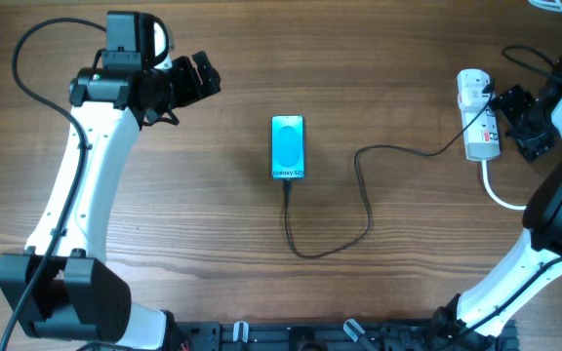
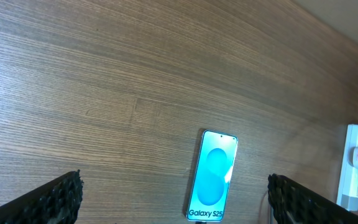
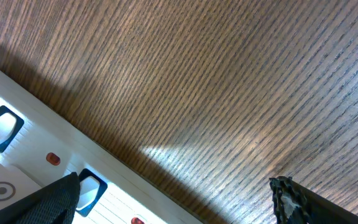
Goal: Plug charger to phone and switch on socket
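Wooden table (image 1: 213, 244) — charger (image 1: 287, 214) tip meets phone (image 1: 288, 146); right gripper (image 1: 520, 125) wide at socket (image 1: 478, 132) — left gripper (image 1: 201, 80) wide, empty.

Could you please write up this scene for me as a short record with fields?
Phone: small rectangular smartphone with turquoise screen, flat at mid-table, label end toward the robot.
Charger: thin black cable, tip meeting the phone's near edge, other end running to the strip.
Socket: elongated white power strip, far right; switch state unclear.
Left gripper: open, empty, apart from the phone.
Right gripper: open, empty, beside the strip.
Surface: wooden table.
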